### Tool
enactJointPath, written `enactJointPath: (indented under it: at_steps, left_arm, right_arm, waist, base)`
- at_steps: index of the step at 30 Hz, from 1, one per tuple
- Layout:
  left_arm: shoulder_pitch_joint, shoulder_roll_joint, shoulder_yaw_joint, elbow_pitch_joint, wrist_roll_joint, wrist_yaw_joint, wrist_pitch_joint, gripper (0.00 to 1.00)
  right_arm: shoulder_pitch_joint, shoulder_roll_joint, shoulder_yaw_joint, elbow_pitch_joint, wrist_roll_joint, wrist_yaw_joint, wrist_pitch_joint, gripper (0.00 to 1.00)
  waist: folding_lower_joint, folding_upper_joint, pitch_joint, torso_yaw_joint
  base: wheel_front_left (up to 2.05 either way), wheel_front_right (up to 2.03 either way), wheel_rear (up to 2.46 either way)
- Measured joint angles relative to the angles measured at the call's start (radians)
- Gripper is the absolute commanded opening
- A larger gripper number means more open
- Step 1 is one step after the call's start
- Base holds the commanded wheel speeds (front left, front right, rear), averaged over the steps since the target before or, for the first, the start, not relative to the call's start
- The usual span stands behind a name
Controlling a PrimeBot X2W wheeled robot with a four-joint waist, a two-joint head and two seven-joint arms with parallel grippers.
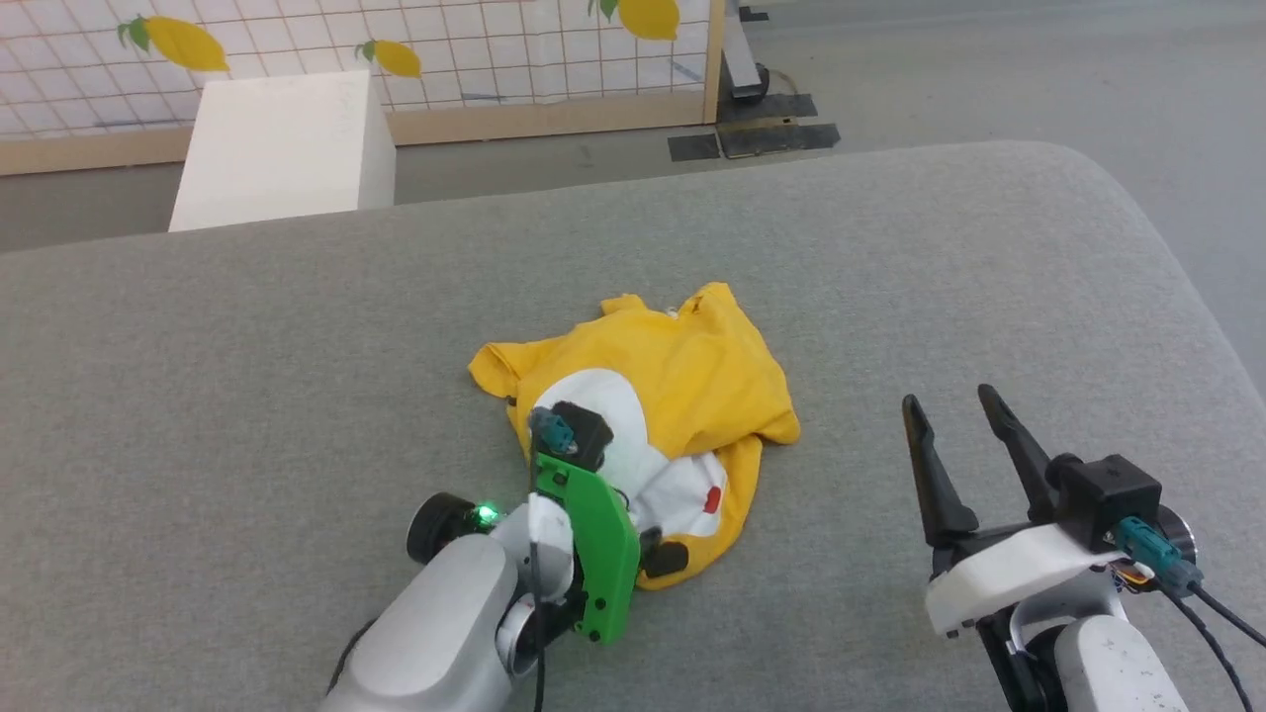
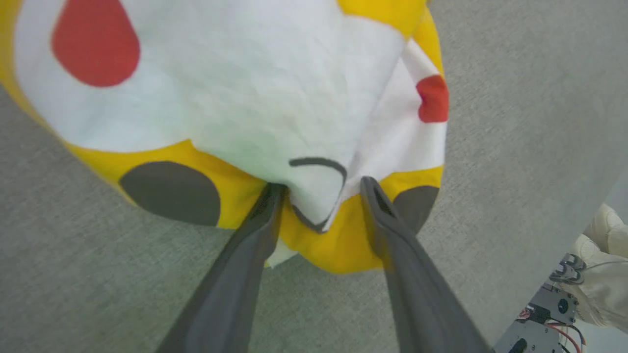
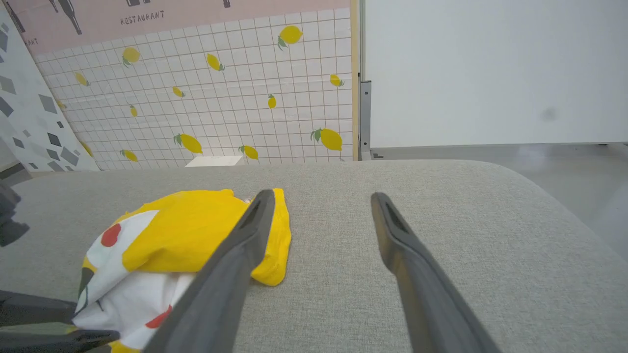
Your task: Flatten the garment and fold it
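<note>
The garment (image 1: 682,376) is a bright yellow T-shirt lying crumpled in the middle of the grey padded surface (image 1: 247,346), with its white print, red dots and black spots facing up at the near side. My left gripper (image 2: 321,189) is open, pointing down at the garment's (image 2: 245,98) near edge, and a fold of printed cloth lies between its fingertips. In the head view the green wrist plate (image 1: 593,534) hides those fingers. My right gripper (image 1: 949,398) hovers open and empty to the right of the garment (image 3: 196,230), fingers (image 3: 392,235) pointing away over bare surface.
The padded surface curves down at its right corner (image 1: 1137,218), with grey floor beyond. A white box (image 1: 287,148) stands behind the far edge, in front of a lemon-print tiled panel (image 1: 445,40). Black mats (image 1: 752,133) lie on the floor.
</note>
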Motion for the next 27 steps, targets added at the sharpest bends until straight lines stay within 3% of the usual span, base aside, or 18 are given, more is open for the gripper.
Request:
enactJointPath:
  at_steps: [4, 10, 12, 14, 18, 27]
  left_arm:
    - [0.031, 0.002, 0.067, -0.090, -0.002, 0.023, -0.180, 1.00]
    - [0.095, 0.039, 0.216, -0.248, 0.046, 0.133, -0.609, 1.00]
    - [0.129, 0.054, 0.254, -0.272, 0.061, 0.156, -0.706, 1.00]
    - [0.189, 0.083, 0.318, -0.305, 0.101, 0.169, -0.756, 1.00]
    - [0.249, 0.082, 0.431, -0.393, 0.160, 0.162, -0.761, 1.00]
    - [0.358, -0.006, 0.552, -0.488, 0.259, 0.077, -0.761, 1.00]
  right_arm:
    - [0.007, 0.000, 0.002, -0.004, 0.000, 0.000, 0.004, 1.00]
    - [0.012, 0.000, 0.001, -0.022, -0.003, 0.000, 0.015, 1.00]
    - [0.012, 0.000, -0.003, -0.028, -0.004, 0.000, 0.016, 1.00]
    - [0.009, 0.000, -0.012, -0.035, -0.006, 0.000, 0.033, 1.00]
    - [-0.022, 0.000, -0.021, -0.030, -0.007, 0.000, 0.077, 1.00]
    - [-0.251, 0.000, -0.067, 0.164, 0.035, 0.000, 0.356, 1.00]
  waist:
    - [0.0000, 0.0000, -0.003, 0.018]
    - [0.0000, 0.0000, -0.004, 0.053]
    - [0.0000, 0.0000, -0.002, 0.064]
    - [0.0000, 0.0000, 0.002, 0.087]
    - [0.0000, 0.0000, 0.012, 0.107]
    - [0.0001, -0.0001, 0.068, 0.154]
  base:
    - [0.00, 0.00, 0.00]
    - [0.00, 0.00, 0.00]
    - [0.00, 0.00, 0.00]
    - [0.00, 0.00, 0.00]
    - [0.00, 0.00, 0.00]
    - [0.00, 0.00, 0.00]
